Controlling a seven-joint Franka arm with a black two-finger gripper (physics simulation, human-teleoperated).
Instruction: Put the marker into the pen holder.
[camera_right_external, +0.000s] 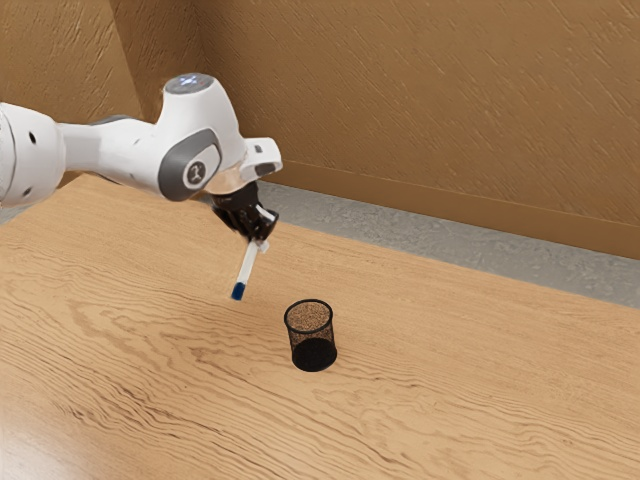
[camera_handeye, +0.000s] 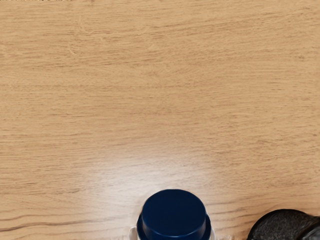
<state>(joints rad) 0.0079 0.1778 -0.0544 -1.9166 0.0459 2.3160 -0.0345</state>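
Arm in from the exterior view's left, jaws low and gripping.
White forearm (camera_right_external: 105, 152) runs near level into the bulky wrist joint (camera_right_external: 205, 130), which bends downward; black jaws hang below it, tipped toward the exterior view's right, clamped, loaded.
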